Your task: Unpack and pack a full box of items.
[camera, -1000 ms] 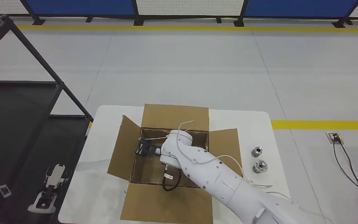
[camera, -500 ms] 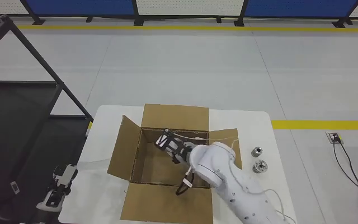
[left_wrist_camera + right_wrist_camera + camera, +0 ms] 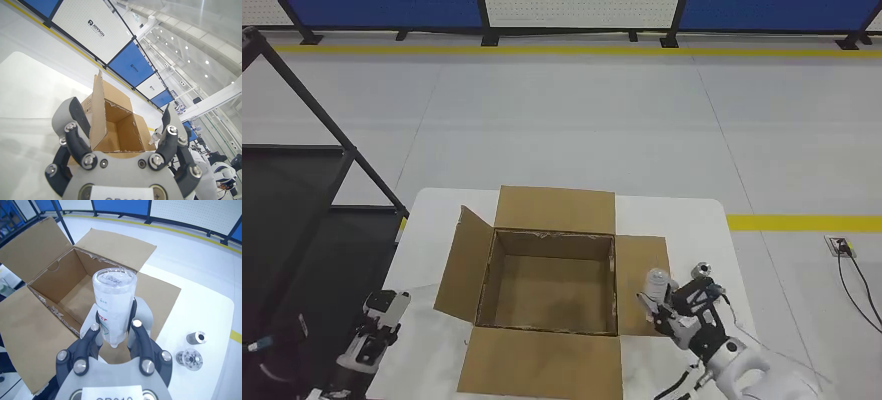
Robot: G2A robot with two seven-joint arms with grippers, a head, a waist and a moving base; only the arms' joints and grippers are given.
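Observation:
An open cardboard box [image 3: 551, 292] stands in the middle of the white table [image 3: 682, 215], flaps spread, and its inside [image 3: 64, 291] looks bare. My right gripper [image 3: 667, 303] hangs over the box's right flap, shut on a clear plastic bottle [image 3: 113, 298] that points base-up away from the wrist. The same bottle [image 3: 654, 283] sits just right of the box opening. My left gripper [image 3: 377, 328] is at the table's front-left edge, open with nothing between its fingers [image 3: 77, 113], facing the box [image 3: 117, 128].
Two small metal parts [image 3: 196, 337] [image 3: 189, 358] lie on the table right of the box flap; one [image 3: 701, 270] sits close beside the right gripper. A black frame [image 3: 332, 150] stands to the left of the table.
The right arm has pulled out of the box and moved right with the bottle in its gripper. The left gripper has shifted slightly toward the table.

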